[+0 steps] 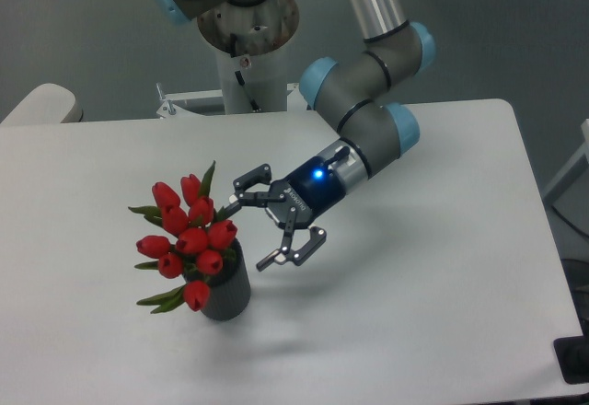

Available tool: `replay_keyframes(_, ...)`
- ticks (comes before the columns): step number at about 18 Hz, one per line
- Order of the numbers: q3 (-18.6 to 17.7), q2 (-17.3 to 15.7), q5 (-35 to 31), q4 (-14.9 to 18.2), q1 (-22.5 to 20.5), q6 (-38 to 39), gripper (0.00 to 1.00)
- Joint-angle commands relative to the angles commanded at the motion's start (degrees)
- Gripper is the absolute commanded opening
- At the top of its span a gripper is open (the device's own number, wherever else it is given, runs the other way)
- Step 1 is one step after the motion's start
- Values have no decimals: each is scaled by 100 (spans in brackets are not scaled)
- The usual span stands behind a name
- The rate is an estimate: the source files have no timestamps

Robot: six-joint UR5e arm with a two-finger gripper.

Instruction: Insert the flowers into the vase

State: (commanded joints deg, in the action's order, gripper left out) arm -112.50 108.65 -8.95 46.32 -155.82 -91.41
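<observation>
The pincer (pixel 259 223) stood wide open, empty, just right of the flowers (pixel 184 239), which leaned left in the vase (pixel 227 293).

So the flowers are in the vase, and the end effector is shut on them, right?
Not quite. The flowers are in the vase, leaning left, but the end effector is open, not shut on them: in the camera view its fingers are spread wide, just right of the bunch.
</observation>
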Motion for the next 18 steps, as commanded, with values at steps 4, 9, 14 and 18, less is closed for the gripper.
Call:
replay_keyframes(4, 114, -431, -791, 0, -413, 18, 100)
replay_keyframes(9, 553, -546, -1232, 17, -642, 105, 100)
replay_keyframes(14, 1378, -547, -2679, 79, -862, 97, 100)
replay_keyframes(18, 1967, -529, -4497, 114, -775, 35, 100)
